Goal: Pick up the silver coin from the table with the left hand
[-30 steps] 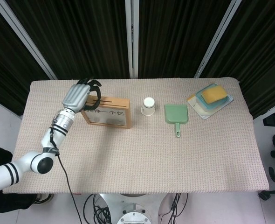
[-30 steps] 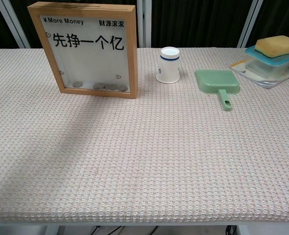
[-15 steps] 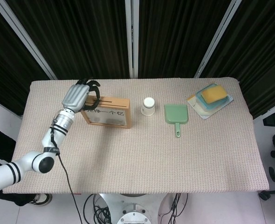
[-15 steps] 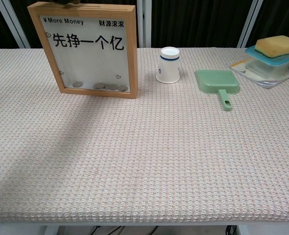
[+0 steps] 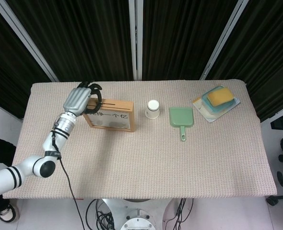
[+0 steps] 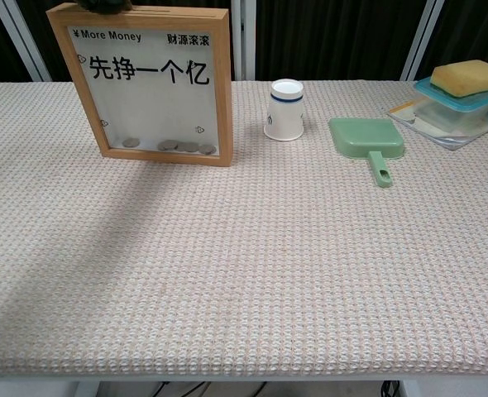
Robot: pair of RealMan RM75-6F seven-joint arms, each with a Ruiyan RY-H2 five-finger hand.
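Observation:
My left hand hovers over the top left corner of the wooden coin-bank frame, its dark fingers curled down at the slot along the top edge. In the chest view only the fingertips peek over the frame. Whether they pinch a coin is hidden. Several silver coins lie inside the frame behind its glass. I see no loose silver coin on the table cloth. My right hand is out of both views.
A white paper cup stands right of the frame, then a green dustpan. Stacked plastic containers with a yellow sponge sit at the far right corner. The woven cloth runs to the table's front edge.
The left hand has sunk slightly toward the frame's top; its fingertips now show at the chest view's upper edge, where they were absent one second ago.

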